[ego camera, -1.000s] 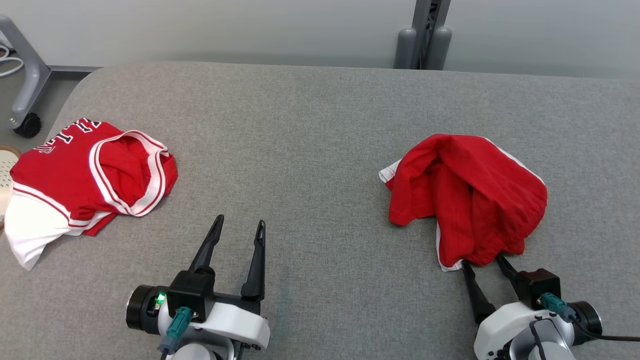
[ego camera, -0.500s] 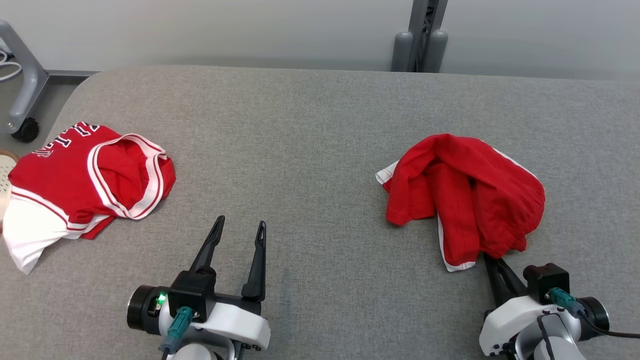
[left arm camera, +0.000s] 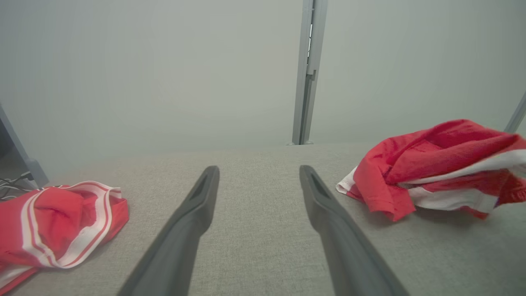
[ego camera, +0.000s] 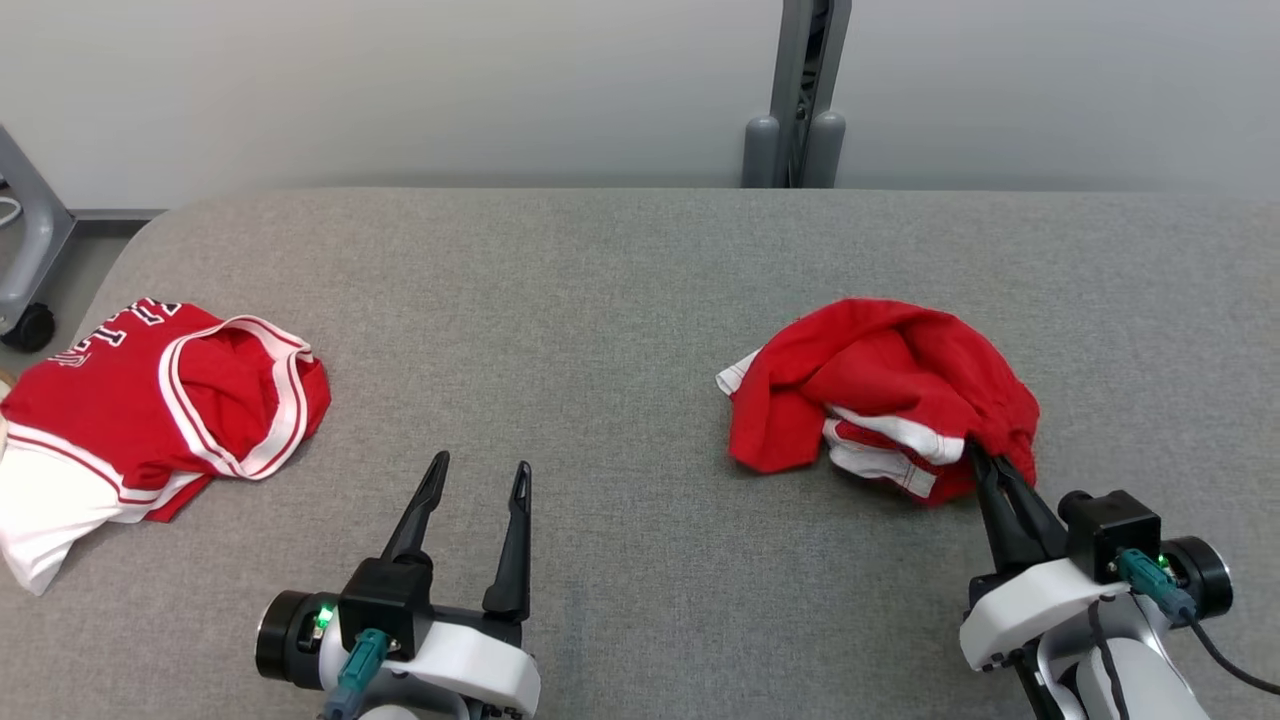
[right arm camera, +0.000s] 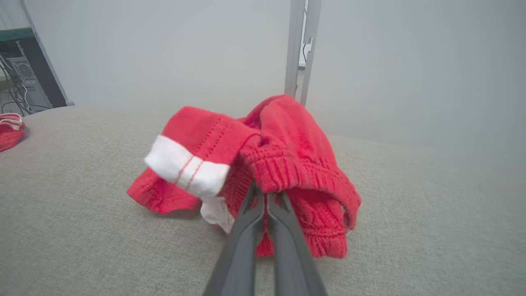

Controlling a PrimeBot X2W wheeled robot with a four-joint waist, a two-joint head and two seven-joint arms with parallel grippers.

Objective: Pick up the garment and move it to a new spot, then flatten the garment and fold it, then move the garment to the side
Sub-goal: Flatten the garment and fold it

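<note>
Since the right gripper (ego camera: pixel 984 461) pinches just an edge of the shorts (ego camera: pixel 870 385) at its tips, lifting may shake them loose; the left gripper (ego camera: pixel 478 467) stands spread.

Bare table (ego camera: pixel 600 300) lies open between jersey (ego camera: pixel 130 400) and shorts (ego camera: pixel 880 370).

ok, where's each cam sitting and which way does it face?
Head view: on the head, facing forward and down at the grey table; left jaws open lower left, right jaws shut on the red garment lower right.
Left wrist view: on the left wrist, facing along its open jaws toward the wall.
Right wrist view: on the right wrist, facing along its shut jaws into the garment.
Shared: all three show the garment and the grey post.
</note>
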